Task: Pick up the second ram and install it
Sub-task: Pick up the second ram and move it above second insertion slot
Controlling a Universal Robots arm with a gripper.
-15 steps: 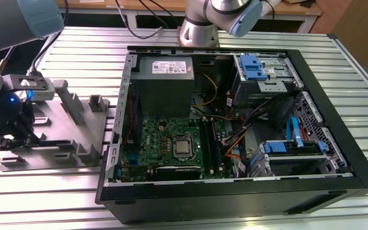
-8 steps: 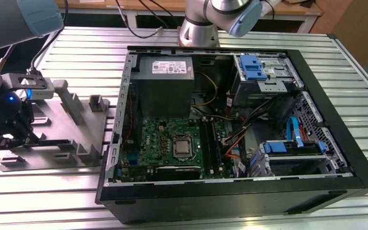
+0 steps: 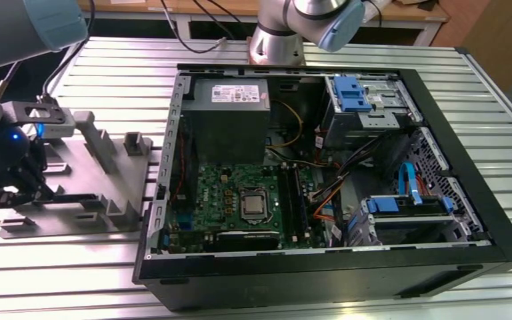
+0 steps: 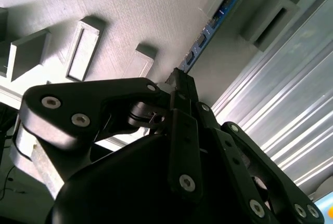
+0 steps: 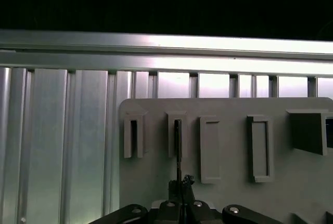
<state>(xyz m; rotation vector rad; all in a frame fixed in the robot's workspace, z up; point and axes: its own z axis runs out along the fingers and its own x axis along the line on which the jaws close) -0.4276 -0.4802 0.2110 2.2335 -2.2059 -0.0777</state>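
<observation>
Grey blocks point(image 5: 209, 148) flank second ram point(image 4: 208, 30), end effector point(image 4: 179, 77) gripping

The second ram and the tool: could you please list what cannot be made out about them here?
The second ram's held end: second wrist view, covered by the tool closed on it.
Its flat faces: first wrist view, seen edge-on.
The motherboard slots: exterior view, too dark and small to tell which are filled.
</observation>
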